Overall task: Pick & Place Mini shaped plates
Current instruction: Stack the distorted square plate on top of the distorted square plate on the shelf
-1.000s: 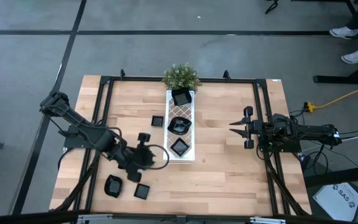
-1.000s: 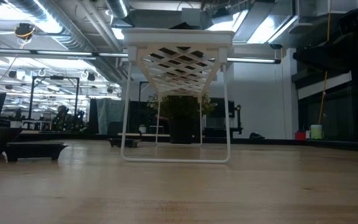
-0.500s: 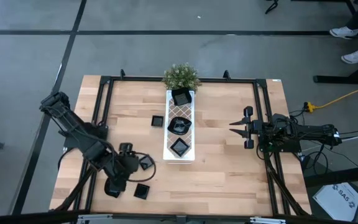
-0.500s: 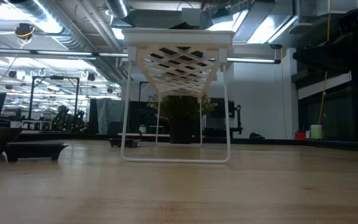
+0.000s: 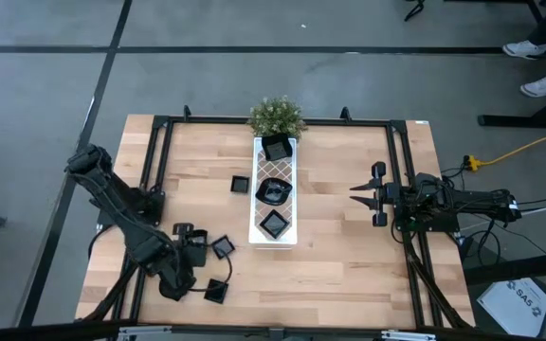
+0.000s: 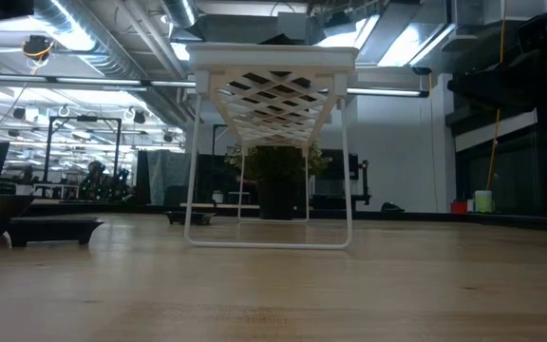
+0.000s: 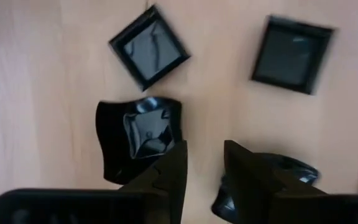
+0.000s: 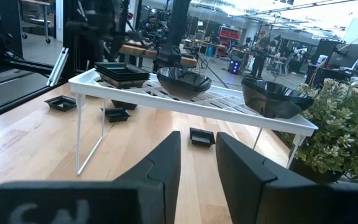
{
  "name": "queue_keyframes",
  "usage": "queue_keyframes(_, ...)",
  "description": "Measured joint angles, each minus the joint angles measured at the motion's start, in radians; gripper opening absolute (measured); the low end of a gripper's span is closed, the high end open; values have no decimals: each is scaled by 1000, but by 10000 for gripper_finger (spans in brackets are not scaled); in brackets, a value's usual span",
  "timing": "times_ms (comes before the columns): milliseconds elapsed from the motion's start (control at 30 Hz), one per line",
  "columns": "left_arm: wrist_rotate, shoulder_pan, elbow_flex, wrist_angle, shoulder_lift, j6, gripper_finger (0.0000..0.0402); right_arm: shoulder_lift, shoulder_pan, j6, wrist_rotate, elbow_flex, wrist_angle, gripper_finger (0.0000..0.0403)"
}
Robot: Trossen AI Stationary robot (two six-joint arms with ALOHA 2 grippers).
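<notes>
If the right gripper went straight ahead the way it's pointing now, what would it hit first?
Probably the white tray. The right gripper aims across bare table toward its legs and the small black plate beneath; whether the fingers would pass under the shelf is unclear.

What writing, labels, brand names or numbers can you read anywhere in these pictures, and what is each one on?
"SA5" (best reading, small and at an angle): on a white sheet lying on the floor, off the table's corner by the right arm, in the high view.
White letters on the right wrist's dark housing: blurred, unreadable.
Nothing readable on the black plates or the white tray.
</notes>
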Motion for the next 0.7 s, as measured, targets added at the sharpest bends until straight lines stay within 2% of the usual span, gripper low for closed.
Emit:
queue_keyframes(233, 27, 0, -50, 5, 83, -106, 109, 0, 0, 0, 0, 0, 0, 102)
queue_keyframes(567, 30, -27, -50, 33, 225, -58, 103, 0, 0, 0, 0, 0, 0, 102)
queue_keyframes(700, -4, -27, -51, 30, 267, -59, 104, 0, 0, 0, 0, 0, 0, 102)
